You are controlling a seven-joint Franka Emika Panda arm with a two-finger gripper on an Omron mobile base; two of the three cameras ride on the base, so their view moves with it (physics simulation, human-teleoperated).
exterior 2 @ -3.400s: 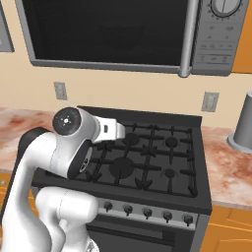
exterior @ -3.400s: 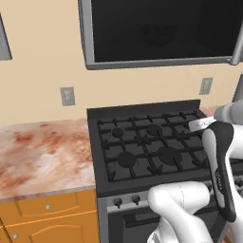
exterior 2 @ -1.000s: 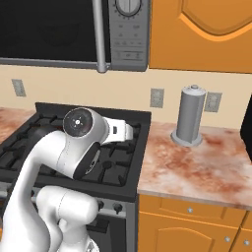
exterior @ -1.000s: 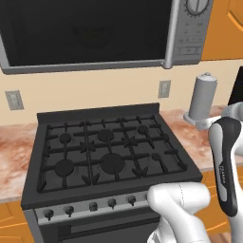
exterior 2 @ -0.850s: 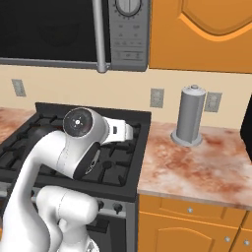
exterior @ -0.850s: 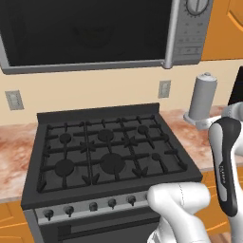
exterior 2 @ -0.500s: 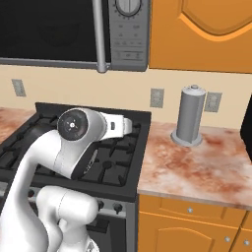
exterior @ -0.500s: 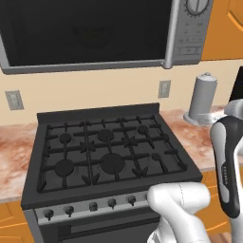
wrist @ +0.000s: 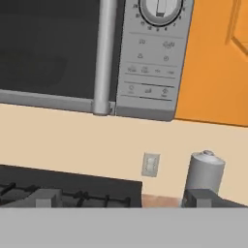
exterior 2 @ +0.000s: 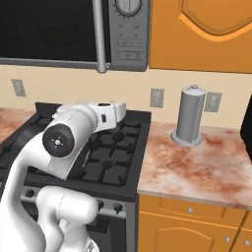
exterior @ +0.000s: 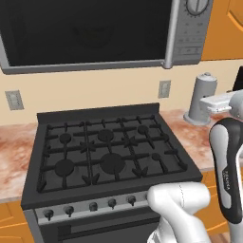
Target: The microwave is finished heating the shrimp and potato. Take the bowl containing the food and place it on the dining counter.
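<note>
The grey built-in microwave (exterior: 90, 33) hangs above the stove with its dark glass door shut. Its vertical handle (wrist: 104, 53) and its side panel with a dial (wrist: 151, 58) fill the upper hand view. The bowl, the shrimp and the potato are hidden behind the dark glass. The dining counter is out of view. My gripper (wrist: 125, 199) is open, with nothing between its two fingertips (wrist: 46, 197). It points about level at the wall just under the handle and panel, from in front. The white hand (exterior 2: 111, 113) hovers over the stove's right side.
A black gas stove (exterior: 107, 149) sits under the microwave between mottled worktops (exterior 2: 197, 162). A tall grey canister (exterior 2: 191, 115) stands on the right worktop by the wall. An orange upper cabinet (exterior 2: 202, 34) is right of the microwave.
The base drove right earlier and both base views have held still for the last second. The arm has turned and the hand has risen a little. The jaws stayed open.
</note>
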